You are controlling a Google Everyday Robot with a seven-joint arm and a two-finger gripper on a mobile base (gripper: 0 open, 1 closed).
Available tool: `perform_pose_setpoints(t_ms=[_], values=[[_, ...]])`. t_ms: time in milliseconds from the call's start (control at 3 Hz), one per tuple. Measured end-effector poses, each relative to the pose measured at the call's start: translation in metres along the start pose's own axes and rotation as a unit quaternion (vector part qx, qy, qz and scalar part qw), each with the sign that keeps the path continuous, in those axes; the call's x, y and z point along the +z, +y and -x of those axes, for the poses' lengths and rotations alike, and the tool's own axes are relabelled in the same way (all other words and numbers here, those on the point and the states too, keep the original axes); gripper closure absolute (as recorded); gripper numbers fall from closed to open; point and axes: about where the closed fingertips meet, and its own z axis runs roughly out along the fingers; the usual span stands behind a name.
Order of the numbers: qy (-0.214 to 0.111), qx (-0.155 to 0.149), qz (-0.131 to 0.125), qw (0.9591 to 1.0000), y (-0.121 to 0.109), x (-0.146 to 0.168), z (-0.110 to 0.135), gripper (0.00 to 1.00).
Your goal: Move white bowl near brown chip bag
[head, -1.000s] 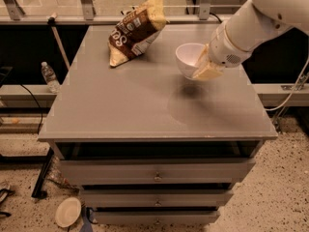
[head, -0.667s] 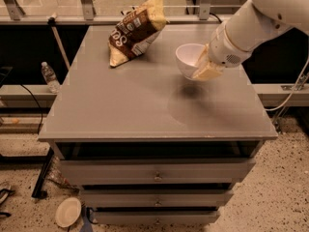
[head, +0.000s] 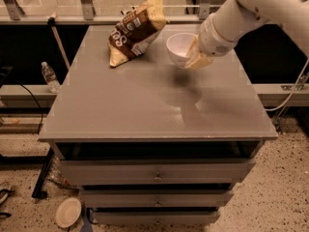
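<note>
The white bowl (head: 179, 49) is held in the air above the grey table (head: 145, 105), tilted, with its shadow on the tabletop below it. My gripper (head: 195, 57) is shut on the bowl's right rim, with the white arm reaching in from the upper right. The brown chip bag (head: 136, 29) lies at the back of the table, just left of the bowl, with a small gap between them.
The table has drawers (head: 157, 175) in its front. A flat cream plate (head: 67, 212) lies on the floor at the lower left. A plastic bottle (head: 49, 76) stands on a ledge to the left. A railing runs behind the table.
My gripper and the bowl have moved a little to the left and back, closer to the chip bag. The bag has not moved.
</note>
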Motion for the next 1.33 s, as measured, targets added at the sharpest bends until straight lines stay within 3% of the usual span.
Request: perform_pose_setpoints(t_ms=[667, 1333], values=[[-0.027, -0.066, 0.0, 0.9975, -0.047, 0.046, 0.01, 1.0], [-0.051, -0.111, 0.018, 0.9924, -0.07, 0.082, 0.025, 1.0]])
